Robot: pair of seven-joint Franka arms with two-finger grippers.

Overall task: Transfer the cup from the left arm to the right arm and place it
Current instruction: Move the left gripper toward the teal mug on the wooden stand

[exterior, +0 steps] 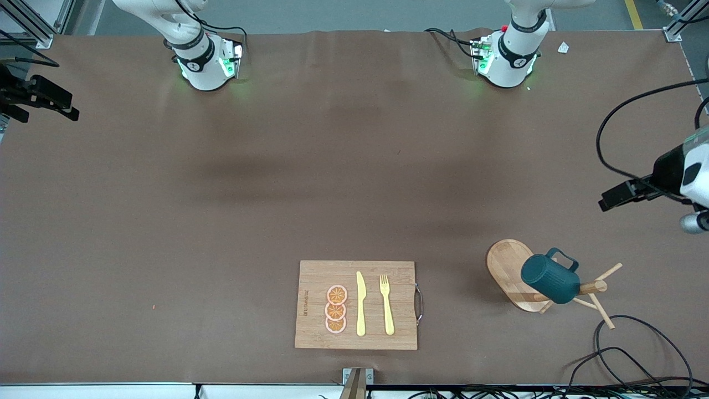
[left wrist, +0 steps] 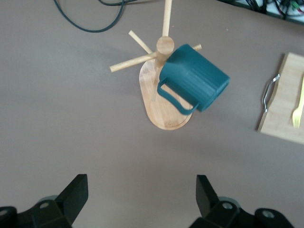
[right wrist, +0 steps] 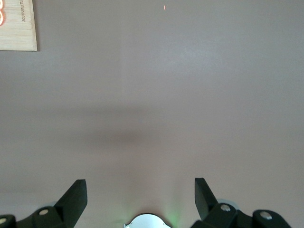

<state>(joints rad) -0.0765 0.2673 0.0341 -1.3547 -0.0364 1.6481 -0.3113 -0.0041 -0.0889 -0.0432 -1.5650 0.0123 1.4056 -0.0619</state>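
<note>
The dark teal ribbed cup hangs tilted on a peg of a wooden mug stand, toward the left arm's end of the table and near the front edge. In the left wrist view the cup and the stand lie some way ahead of the fingers. My left gripper is open and empty, up over bare table; it shows at the edge of the front view. My right gripper is open and empty over bare table at the right arm's end.
A wooden cutting board lies mid-table near the front edge with a yellow knife, a yellow fork and three orange slices on it. Black cables loop on the table beside the stand.
</note>
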